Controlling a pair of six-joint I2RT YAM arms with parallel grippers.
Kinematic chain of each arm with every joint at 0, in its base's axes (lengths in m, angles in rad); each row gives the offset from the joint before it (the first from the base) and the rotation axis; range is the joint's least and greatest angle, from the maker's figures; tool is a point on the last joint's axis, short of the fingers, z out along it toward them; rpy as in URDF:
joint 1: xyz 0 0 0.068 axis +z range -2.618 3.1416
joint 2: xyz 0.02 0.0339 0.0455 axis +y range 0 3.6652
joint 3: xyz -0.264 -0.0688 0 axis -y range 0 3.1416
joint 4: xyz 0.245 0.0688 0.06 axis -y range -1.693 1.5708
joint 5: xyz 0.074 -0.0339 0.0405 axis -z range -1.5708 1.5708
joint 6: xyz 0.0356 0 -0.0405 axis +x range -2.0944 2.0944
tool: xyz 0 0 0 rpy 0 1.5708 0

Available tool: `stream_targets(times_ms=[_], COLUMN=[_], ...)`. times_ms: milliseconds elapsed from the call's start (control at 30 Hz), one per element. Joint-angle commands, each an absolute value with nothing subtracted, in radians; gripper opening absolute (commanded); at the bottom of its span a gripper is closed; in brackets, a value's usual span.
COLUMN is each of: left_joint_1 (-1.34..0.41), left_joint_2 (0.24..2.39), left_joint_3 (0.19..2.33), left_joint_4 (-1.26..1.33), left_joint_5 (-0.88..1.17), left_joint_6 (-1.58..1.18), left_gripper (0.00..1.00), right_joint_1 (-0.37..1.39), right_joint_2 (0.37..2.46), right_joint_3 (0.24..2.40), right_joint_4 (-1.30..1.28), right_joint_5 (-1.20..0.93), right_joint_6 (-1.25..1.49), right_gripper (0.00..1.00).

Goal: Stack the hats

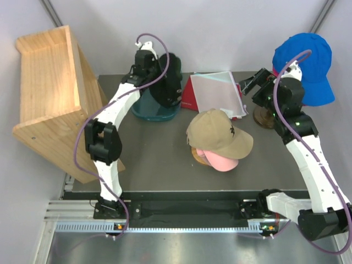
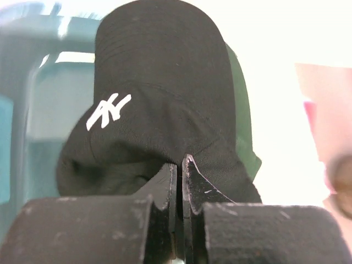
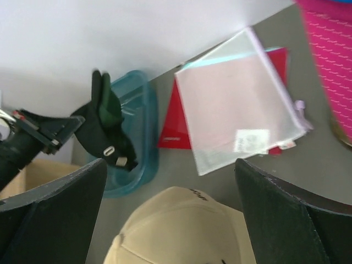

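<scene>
Hats are gathered in three places on the grey table (image 1: 154,159). At the far left, the black cap (image 2: 165,93), with a white mark on its front, hangs from the left gripper (image 2: 180,165). The gripper's fingers are pressed almost together, with a fold of the cap's lower edge pinched between them. A dark green cap (image 2: 241,115) shows just behind the black one, pressed close against it, but I cannot tell whether the fingers hold it as well. Both caps are over the far rim of a teal tub (image 1: 157,113), and I cannot tell whether they touch it.

In the middle, the tan cap (image 1: 219,133) sits on top of the light pink cap (image 1: 224,162), with both brims pointing to the right. A wooden stand (image 1: 196,154) peeks out beneath them.

At the far right, the bright blue cap (image 1: 305,63) covers the magenta cap (image 3: 330,55), and a round wooden base (image 1: 264,118) stands below them. The right gripper (image 3: 170,165) hovers just beside that pile. Its fingers (image 3: 60,209) are spread wide with nothing between them, and it faces the middle of the table.

A clear pouch (image 1: 220,93) lies on a red folder (image 1: 190,99) between the tub and the right gripper. A wooden shelf (image 1: 49,93) leans at the table's left edge.
</scene>
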State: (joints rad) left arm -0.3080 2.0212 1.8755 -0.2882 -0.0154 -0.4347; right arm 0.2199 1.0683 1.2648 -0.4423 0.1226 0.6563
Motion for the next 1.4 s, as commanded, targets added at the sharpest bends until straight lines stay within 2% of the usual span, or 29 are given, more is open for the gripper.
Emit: stream_targets(times_ms=[0,167,300,467,800,967,1200,1233,1333,1367], left_joint_1=[-0.298,-0.301,-0.307,-0.34,-0.348,-0.341,-0.322,-0.319,-0.307,-0.307], left_joint_2=[1.85,1.708,1.649,1.573,1.548,1.666,1.859,1.888,1.923,1.927], left_joint_3=[1.836,1.721,1.739,1.746,1.678,1.628,1.673,1.689,1.724,1.726], left_joint_4=[-0.167,-0.075,-0.126,-0.241,-0.313,-0.279,-0.308,-0.314,-0.374,-0.385], left_joint_5=[0.144,0.374,0.504,0.532,0.178,0.08,0.026,0.022,0.025,0.023], left_joint_6=[-0.407,-0.397,-0.347,-0.247,-0.112,-0.077,-0.109,-0.117,-0.149,-0.161], left_gripper=[0.0,0.0,0.0,0.0,0.0,0.0,0.0,0.11,0.25,0.34], right_joint_1=[0.222,0.225,0.23,0.247,0.342,0.367,0.373,0.371,0.373,0.373], right_joint_2=[1.089,1.163,1.221,1.29,1.351,1.336,1.316,1.316,1.316,1.318], right_joint_3=[1.304,1.374,1.439,1.489,1.484,1.437,1.413,1.411,1.408,1.408], right_joint_4=[-0.305,-0.236,-0.201,-0.124,-0.067,-0.066,-0.09,-0.091,-0.094,-0.094], right_joint_5=[-0.049,-0.185,-0.297,-0.373,-0.368,-0.345,-0.328,-0.327,-0.324,-0.322], right_joint_6=[0.664,0.716,0.742,0.799,0.848,0.856,0.848,0.848,0.85,0.851], right_gripper=[0.97,0.97,0.97,0.97,0.97,0.97,0.97,0.97,0.97,0.97])
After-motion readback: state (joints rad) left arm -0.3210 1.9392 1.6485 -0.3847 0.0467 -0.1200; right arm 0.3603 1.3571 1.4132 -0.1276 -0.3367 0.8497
